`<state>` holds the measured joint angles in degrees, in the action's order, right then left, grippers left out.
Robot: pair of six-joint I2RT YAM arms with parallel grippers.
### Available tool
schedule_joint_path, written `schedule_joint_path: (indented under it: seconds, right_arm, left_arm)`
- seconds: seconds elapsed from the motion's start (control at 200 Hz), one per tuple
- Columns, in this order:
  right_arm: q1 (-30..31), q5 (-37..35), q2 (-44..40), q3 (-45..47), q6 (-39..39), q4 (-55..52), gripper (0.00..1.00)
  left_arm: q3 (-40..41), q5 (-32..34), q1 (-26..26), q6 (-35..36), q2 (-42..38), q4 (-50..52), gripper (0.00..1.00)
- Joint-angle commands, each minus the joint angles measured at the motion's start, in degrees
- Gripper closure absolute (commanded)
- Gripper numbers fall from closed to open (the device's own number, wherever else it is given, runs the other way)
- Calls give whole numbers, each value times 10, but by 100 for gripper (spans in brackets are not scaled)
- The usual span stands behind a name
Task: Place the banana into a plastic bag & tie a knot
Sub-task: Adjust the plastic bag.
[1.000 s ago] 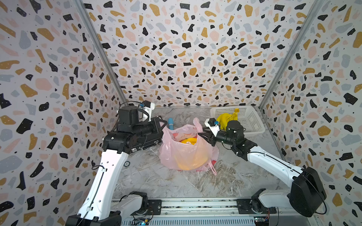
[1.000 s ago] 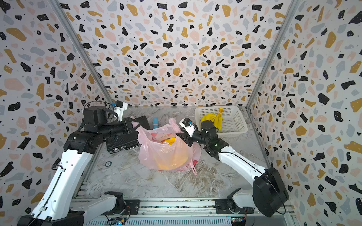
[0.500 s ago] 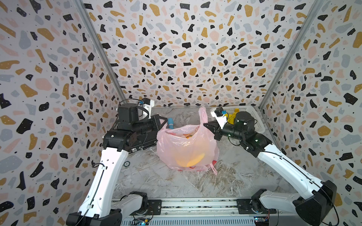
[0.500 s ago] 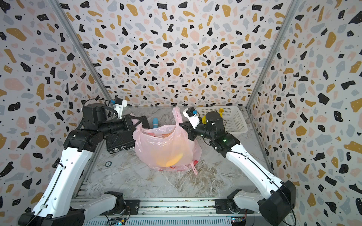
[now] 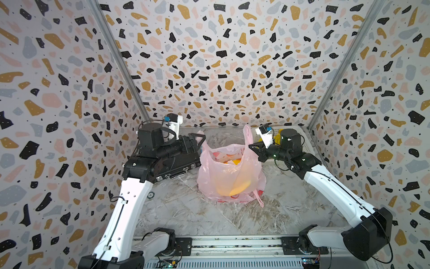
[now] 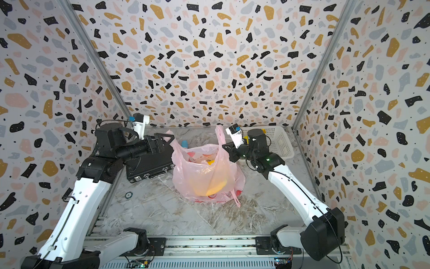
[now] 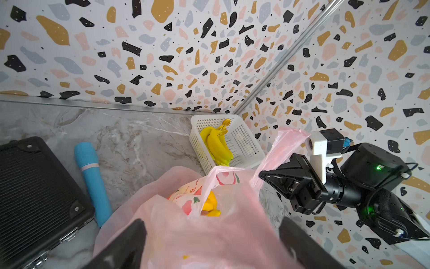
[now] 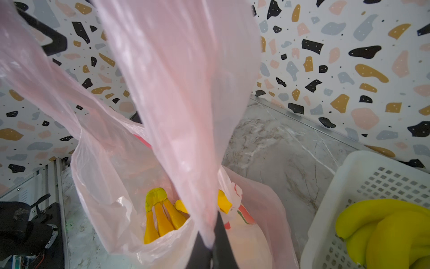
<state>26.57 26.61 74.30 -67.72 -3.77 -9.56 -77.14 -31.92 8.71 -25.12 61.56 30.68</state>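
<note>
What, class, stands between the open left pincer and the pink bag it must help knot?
Nothing visible does. The left pincer stands open with the bag plastic lying between its fingers. The black case and blue tube lie off to one side, not in the way. The right pincer is shut on one handle.

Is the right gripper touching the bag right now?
Touching. In the right wrist view the right gripper has its jaws shut on the bag, with the pink handle pinched between them.
</note>
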Motion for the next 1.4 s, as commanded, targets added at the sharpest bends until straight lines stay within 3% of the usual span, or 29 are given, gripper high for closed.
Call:
schedule_joint_path:
  seconds: [0.0,0.11,0.2,0.38,0.566,0.906,1.396]
  right_arm:
    - [-12,24,-12,-7,-20,1,100]
    - [-17,30,-8,-9,-22,-5,100]
    - [-21,34,-8,-7,-23,-9,100]
    - [-27,45,-9,-6,-30,-13,100]
    - [-28,49,-13,-3,-34,-23,100]
    - [-28,62,-18,1,-36,-26,100]
    - [-28,72,-11,1,-41,-27,100]
  left_arm:
    - [42,46,-1,14,-72,-48,1]
    - [77,58,-1,12,-126,-43,1]
    - [152,55,-1,-10,-174,-84,1]
    - [368,31,-1,-60,-262,-313,1]
    - [459,-16,0,-35,-235,-504,1]
    - [385,-174,-5,117,-143,-451,0]
    - [307,-275,-30,173,14,-458,21]
